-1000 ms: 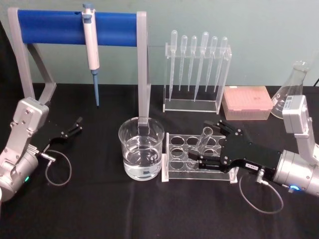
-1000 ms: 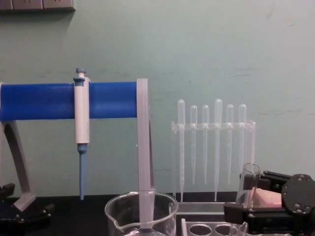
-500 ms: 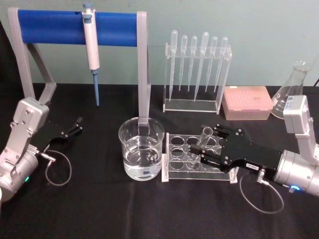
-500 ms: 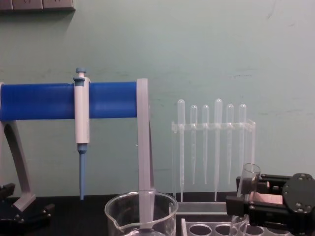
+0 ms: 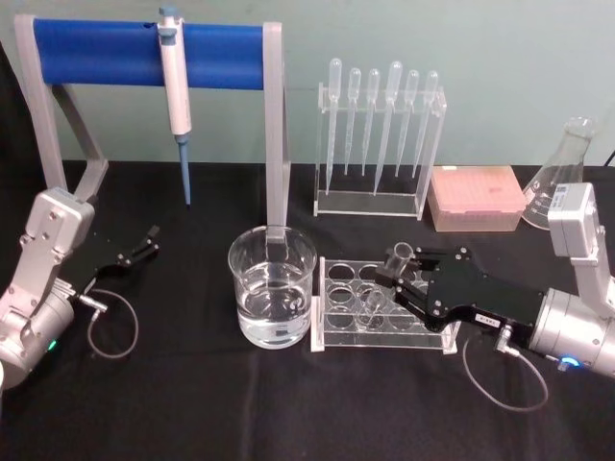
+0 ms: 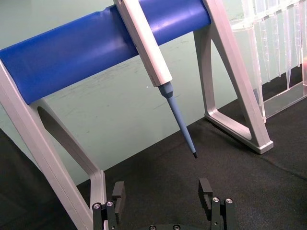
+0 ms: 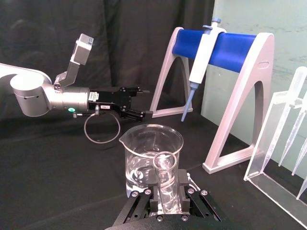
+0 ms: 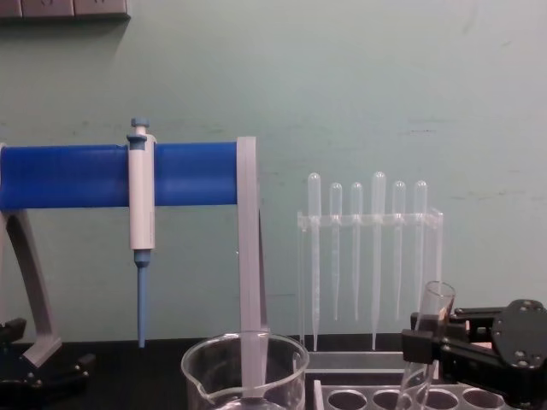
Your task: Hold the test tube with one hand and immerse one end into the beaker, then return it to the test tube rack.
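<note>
The test tube (image 5: 397, 257) leans in the clear tube rack (image 5: 338, 288), its lower end still among the rack's holes. My right gripper (image 5: 392, 284) is shut on its upper part. In the right wrist view the tube (image 7: 165, 177) stands between the black fingers (image 7: 183, 181), with the beaker (image 7: 151, 155) just beyond it. The beaker (image 5: 272, 298), about half full of clear liquid, stands directly left of the rack. In the chest view the tube (image 8: 434, 303) tilts, with the right gripper (image 8: 425, 346) clamped on it. My left gripper (image 6: 162, 191) rests open at the far left (image 5: 142, 246).
A white-and-blue pipettor (image 5: 174, 77) hangs from the blue-barred stand (image 5: 96, 43) behind the beaker. A clear rack of plastic pipettes (image 5: 377, 134), a pink tip box (image 5: 476, 197) and a glass flask (image 5: 562, 168) stand at the back right. A black cloth covers the table.
My right gripper closed from open onto the test tube. The tube still leans in the rack much as before. The left arm has not moved.
</note>
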Robot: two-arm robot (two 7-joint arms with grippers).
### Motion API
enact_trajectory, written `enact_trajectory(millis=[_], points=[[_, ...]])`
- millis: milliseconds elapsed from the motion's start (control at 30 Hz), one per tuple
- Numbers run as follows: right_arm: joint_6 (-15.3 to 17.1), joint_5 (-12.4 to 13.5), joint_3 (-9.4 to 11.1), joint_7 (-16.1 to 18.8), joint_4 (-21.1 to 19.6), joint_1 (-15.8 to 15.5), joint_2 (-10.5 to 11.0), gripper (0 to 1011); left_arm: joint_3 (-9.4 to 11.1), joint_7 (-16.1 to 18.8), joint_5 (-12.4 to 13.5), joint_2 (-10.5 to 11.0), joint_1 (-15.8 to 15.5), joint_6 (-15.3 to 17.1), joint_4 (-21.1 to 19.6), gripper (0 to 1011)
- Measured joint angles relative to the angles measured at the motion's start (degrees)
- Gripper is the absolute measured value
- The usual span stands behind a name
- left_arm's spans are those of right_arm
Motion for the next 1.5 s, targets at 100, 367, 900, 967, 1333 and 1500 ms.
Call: enact_trajectory(millis=[100, 367, 900, 967, 1333, 1500], points=[[0.0, 0.0, 0.0, 0.0, 0.0, 0.0, 0.0, 242, 0.0, 0.0, 0.0, 0.0, 0.0, 0.0, 0.0, 1000], [-0.1, -0.4, 0.0, -0.3, -0.2, 0.0, 0.1, 242, 0.0, 0.0, 0.0, 0.0, 0.0, 0.0, 0.0, 1000], [4.5, 1.8, 0.9, 1.6, -3.4, 3.4, 2.3, 241, 0.0, 0.0, 0.0, 0.0, 0.0, 0.0, 0.0, 1000], [5.7, 2.7, 0.8, 2.4, -3.8, 4.1, 2.9, 241, 0.0, 0.0, 0.0, 0.0, 0.0, 0.0, 0.0, 1000], [11.3, 4.9, 0.4, 3.8, -6.7, 9.6, 6.2, 241, 0.0, 0.0, 0.0, 0.0, 0.0, 0.0, 0.0, 1000], [12.9, 5.5, -0.1, 4.0, -7.0, 11.8, 6.9, 241, 0.0, 0.0, 0.0, 0.0, 0.0, 0.0, 0.0, 1000]])
